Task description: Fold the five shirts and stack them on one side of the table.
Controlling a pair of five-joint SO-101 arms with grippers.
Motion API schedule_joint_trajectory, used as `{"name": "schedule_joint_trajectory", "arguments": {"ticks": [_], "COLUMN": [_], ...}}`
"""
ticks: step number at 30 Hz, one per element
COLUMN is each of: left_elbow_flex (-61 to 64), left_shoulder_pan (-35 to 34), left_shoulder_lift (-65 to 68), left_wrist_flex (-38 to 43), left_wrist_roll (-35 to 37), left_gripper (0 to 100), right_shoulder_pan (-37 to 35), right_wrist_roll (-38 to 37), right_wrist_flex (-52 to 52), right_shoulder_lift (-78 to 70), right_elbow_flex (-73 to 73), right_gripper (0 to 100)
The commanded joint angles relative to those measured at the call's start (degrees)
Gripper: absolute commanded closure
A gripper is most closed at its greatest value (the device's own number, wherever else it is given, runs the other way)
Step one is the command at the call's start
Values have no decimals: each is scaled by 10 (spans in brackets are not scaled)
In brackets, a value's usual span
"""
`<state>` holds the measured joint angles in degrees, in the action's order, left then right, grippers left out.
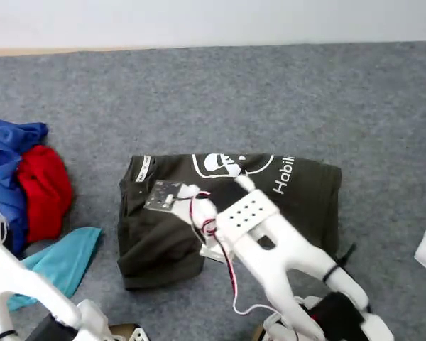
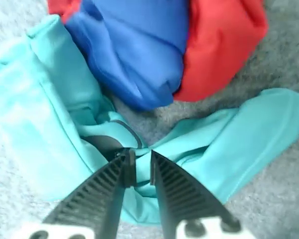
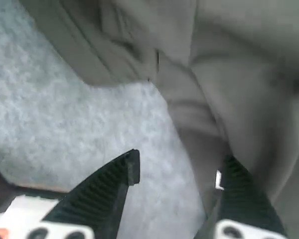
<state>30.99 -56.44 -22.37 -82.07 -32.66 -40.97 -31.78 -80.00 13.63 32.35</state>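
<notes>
Part-folded dark shirt point(image 1: 156, 249).
Right hand point(image 3: 183, 164) spread at its edge, left hand point(image 2: 138, 157) clamped on teal shirt point(image 2: 40, 124); the fold is undone if 1 layer is caught.

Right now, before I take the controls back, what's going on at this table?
The right pincer hangs open, straddling the edge of the dark shirt, which lies partly folded in the middle of the grey table. The left pincer is closed on a fold of the teal shirt, next to the crumpled blue shirt and red shirt at one side. Nothing is stacked yet.
</notes>
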Motion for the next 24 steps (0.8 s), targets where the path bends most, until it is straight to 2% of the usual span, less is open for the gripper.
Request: {"name": "schedule_joint_trajectory", "arguments": {"ticks": [1, 5, 12, 24], "left_elbow_flex": [22, 45, 49, 49], "left_shoulder_pan": [-12, -18, -19, -18], "left_shoulder_lift": [-13, -13, -13, -13], "left_wrist_flex": [33, 49, 48, 48], "left_wrist_roll": [3, 3, 3, 34], "left_gripper": [944, 944, 945, 944], "right_shoulder_pan": [-18, -44, -85, -92], "right_wrist_roll": [-4, -4, -3, -3], "right_wrist_flex": [41, 76, 74, 78], "right_shoulder_lift": [-43, -93, -156, -273], "right_elbow_flex": [-2, -18, -118, -212], "right_gripper": [710, 710, 710, 730]}}
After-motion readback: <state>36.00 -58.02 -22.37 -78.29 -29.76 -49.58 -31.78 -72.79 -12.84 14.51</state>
